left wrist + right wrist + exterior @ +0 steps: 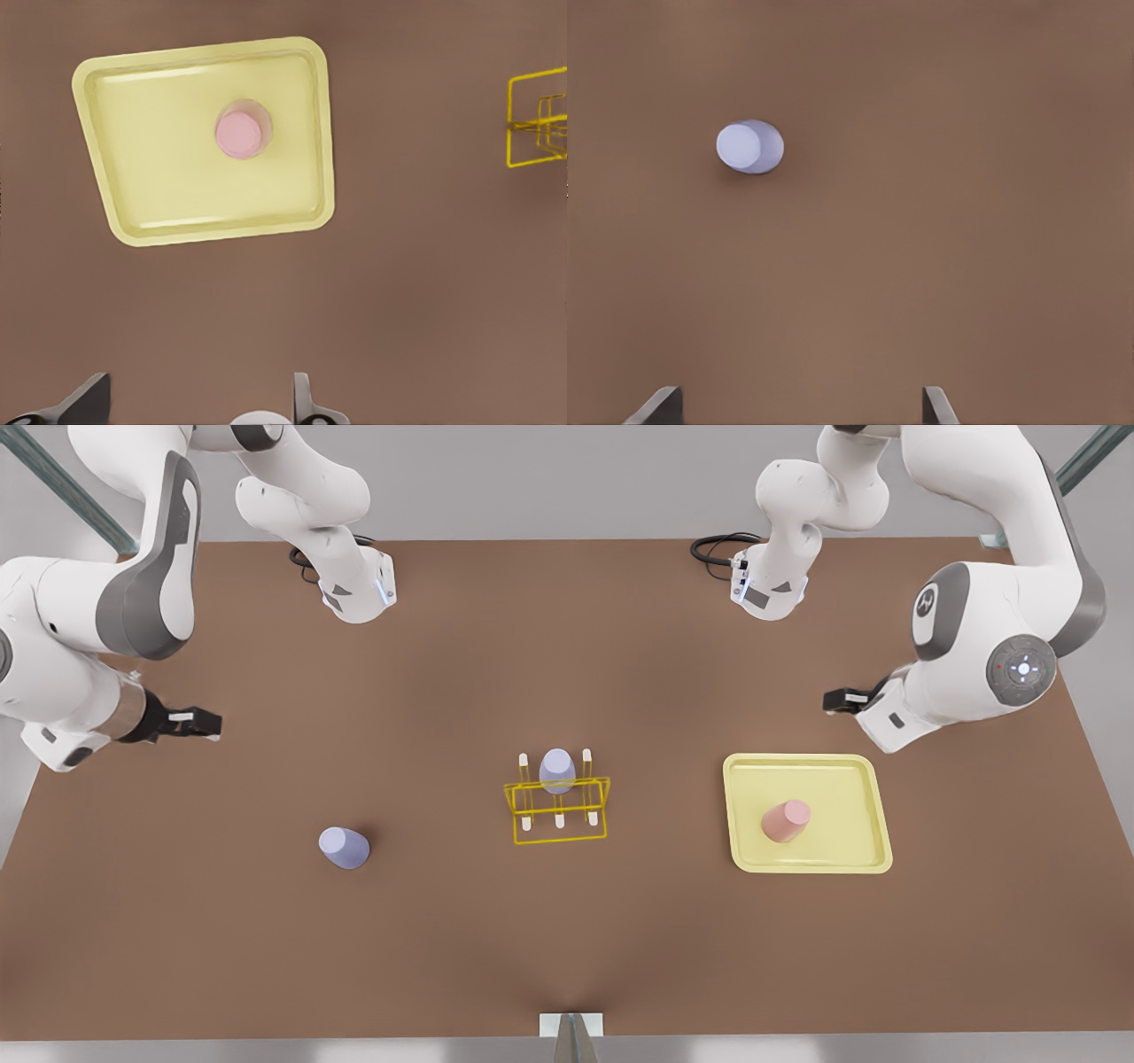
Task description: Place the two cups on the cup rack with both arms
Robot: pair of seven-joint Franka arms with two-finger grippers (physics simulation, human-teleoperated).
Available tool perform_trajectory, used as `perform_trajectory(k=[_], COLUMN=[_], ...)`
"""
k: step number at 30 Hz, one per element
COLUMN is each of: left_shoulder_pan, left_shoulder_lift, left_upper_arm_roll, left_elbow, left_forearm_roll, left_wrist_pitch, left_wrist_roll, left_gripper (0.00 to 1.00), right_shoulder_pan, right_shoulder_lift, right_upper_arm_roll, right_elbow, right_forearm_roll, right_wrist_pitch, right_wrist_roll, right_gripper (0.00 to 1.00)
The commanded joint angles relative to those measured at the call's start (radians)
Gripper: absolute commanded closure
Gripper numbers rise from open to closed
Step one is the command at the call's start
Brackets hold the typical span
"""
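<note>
You have a lavender cup [344, 848] standing upside down on the bare table, well to the front view's left of the cup rack [558, 810]. The pink cup [785, 820] also stands inverted, near the middle of the pale-yellow tray [864, 779]. The bright-yellow wire rack sits mid-table with cream pegs upright; a second lavender cup [556, 771] already sits over its middle back peg.
</note>
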Motion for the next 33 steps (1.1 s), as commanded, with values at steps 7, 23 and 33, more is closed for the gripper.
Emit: perform_trajectory(k=[7, 23, 33], left_shoulder_pan=[-0.019, 0.024, 0.024], left_shoulder_lift=[0.12, 0.232, 0.315], left_upper_arm_roll=[-0.039, -0.039, -0.039], left_elbow=[-0.376, -0.474, -0.472], left_forearm_roll=[-0.026, -0.019, -0.023], left_wrist_pitch=[0.915, 1.033, 1.128], left_wrist_roll=[0.019, 0.017, 0.017], left_gripper=[0.0, 0.0, 0.0], right_shoulder_pan=[0.077, 0.1, 0.107], right_shoulder_lift=[0.315, 0.426, 0.45], right_upper_arm_roll=[0.004, 0.028, 0.032], right_elbow=[0.051, -0.189, -0.237], right_forearm_roll=[0.011, 0.141, 0.143], right_wrist_pitch=[0.366, 0.73, 0.725], right_wrist_roll=[-0.166, -0.168, -0.172], right_gripper=[0.0, 0.0, 0.0])
